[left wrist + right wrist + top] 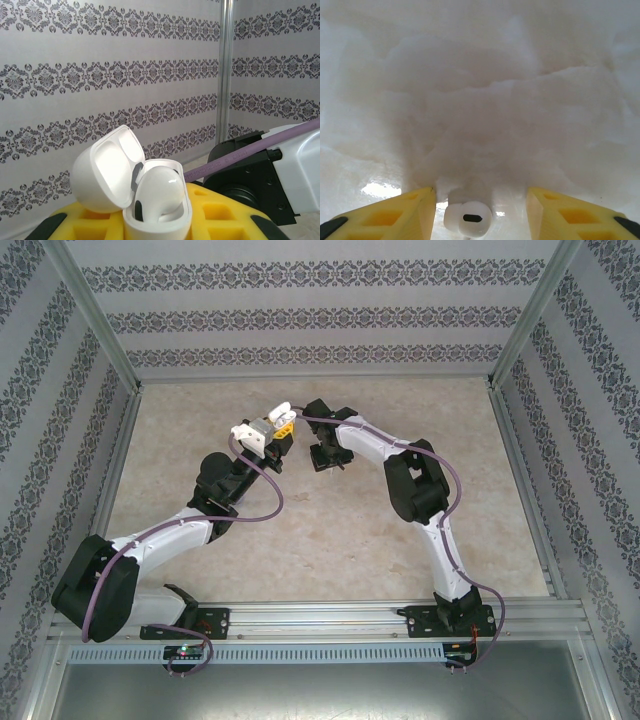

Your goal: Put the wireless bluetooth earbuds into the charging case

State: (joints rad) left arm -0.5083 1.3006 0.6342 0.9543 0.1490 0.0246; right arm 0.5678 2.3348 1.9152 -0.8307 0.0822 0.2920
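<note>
Charging case (102, 172), open, in left hand (157, 231)

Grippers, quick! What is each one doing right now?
Left gripper: closed on the open white pebble-shaped plastic charging case.
Right gripper: open around a small white plastic earbud on the table, not gripping it.

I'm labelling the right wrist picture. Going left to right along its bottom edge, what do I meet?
First yellow finger of the end effector → white earbud → second yellow finger.
</note>
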